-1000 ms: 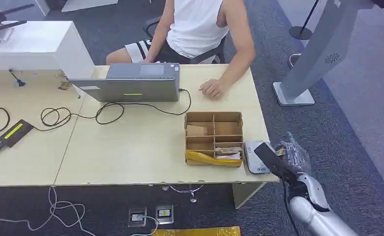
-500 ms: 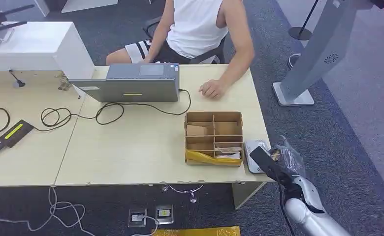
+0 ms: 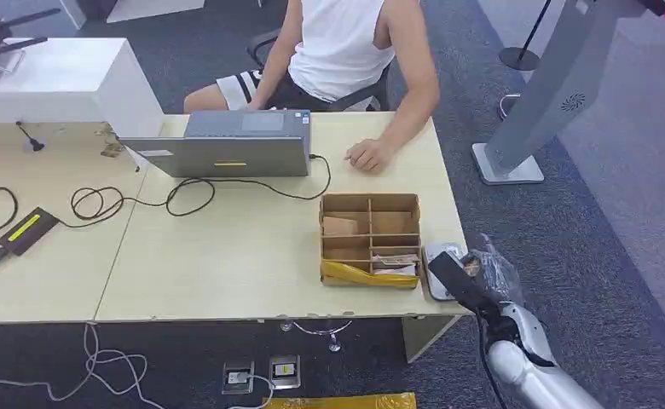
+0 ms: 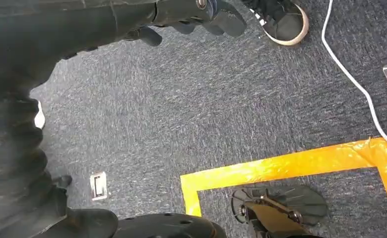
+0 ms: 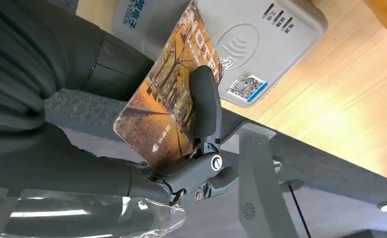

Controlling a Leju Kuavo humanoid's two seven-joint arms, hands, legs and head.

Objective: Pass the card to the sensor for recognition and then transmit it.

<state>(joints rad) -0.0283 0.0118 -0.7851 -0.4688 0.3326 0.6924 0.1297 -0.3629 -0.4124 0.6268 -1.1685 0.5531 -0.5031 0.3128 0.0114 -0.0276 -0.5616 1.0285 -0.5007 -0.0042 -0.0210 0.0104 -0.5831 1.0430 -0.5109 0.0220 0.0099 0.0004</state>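
Hovering card (image 5: 166, 111) (hand-held) seemingly over sensor (image 5: 261, 44)

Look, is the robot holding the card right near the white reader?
Yes, the right hand pinches the card with its far end over the white reader on the table.

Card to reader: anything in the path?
Nothing visible. The right hand holds the card at the table's edge, its far end already over the reader. The cardboard tray sits beside the reader, not between them.
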